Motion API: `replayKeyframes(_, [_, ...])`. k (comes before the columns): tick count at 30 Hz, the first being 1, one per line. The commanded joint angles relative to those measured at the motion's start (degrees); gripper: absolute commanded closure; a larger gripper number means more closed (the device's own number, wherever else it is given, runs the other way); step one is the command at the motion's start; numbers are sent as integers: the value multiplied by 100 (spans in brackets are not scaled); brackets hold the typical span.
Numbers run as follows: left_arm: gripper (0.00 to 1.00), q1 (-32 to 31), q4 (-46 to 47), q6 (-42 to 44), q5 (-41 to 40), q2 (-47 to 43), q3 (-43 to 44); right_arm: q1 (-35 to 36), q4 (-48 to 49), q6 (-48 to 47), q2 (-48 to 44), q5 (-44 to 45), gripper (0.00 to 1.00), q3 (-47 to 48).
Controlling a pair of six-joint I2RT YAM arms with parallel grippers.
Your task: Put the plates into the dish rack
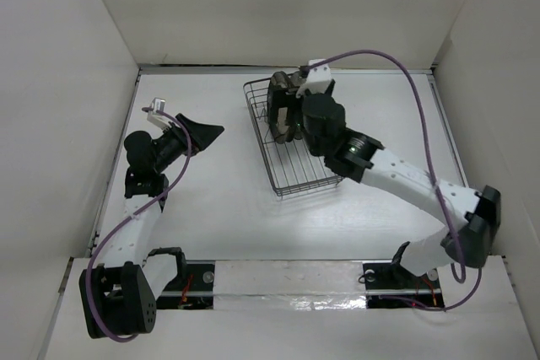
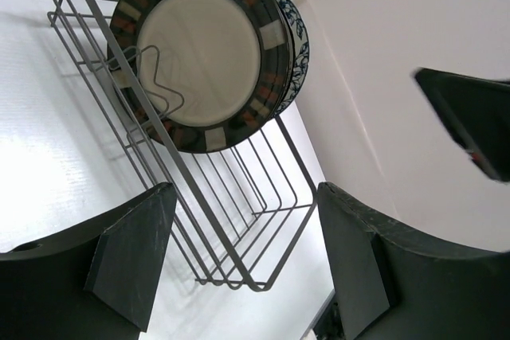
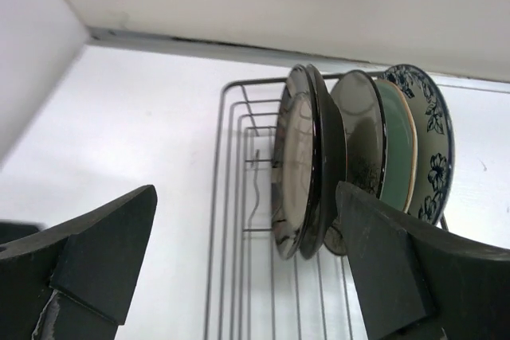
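Left arm base (image 1: 118, 297): bolted at the near edge of the desk (image 1: 228, 208), on your left.
Right arm base (image 1: 403, 263): at the same near edge, on your right.
Left tool (image 2: 245, 197): fingers spread wide with nothing between them. In the top view it lies left of the rack, pointing toward it without touching.
Right tool (image 3: 245, 197): fingers also spread wide and holding nothing. In the top view it hangs over the far half of the rack, close to the plates. It touches no wire.
Dish rack (image 1: 295, 170): a dark wire basket resting on the white desk right of centre. Its long side runs near to far at a slight slant.
Plates (image 3: 319, 157): standing on edge inside the far end of the dish rack, upright and packed closely in one row.
Dark-striped plate (image 2: 199, 45): the outermost of the row, with its cream face turned toward the left tool.
Divider prong (image 2: 159, 77): a bent wire loop crossing in front of that face.
Plate with black drawing (image 3: 360, 141): next along in the right wrist view, with a dark rim and a greyish face.
Pale teal plate (image 3: 396, 149): just behind it.
Blue floral plate (image 3: 430, 157): last in the row, with its patterned rim showing past the others.
Back wall (image 1: 278, 6): plain and pale, rising beyond the rack.
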Motion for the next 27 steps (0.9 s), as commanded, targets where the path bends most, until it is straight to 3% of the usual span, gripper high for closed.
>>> replayKeyframes(1, [31,10,70,214,143,-156,279,103,572,112,-805,450,0,-624])
replayKeyframes(6, [26,-51,298,152,214,-410,288,16,897,270,-2983,1040,0,-2180])
replayKeyframes(12, [18,-429,360,275,108,-700,481,-1090,538,788,-5180,1067,0,-3850])
replayKeyframes(18, [18,-553,447,337,117,-754,333,-2066,265,1193,-5378,-153,0,-4345])
replayKeyframes(27, [17,-553,157,504,12,-893,324,-2076,695,1220,-4745,-892,0,-4222])
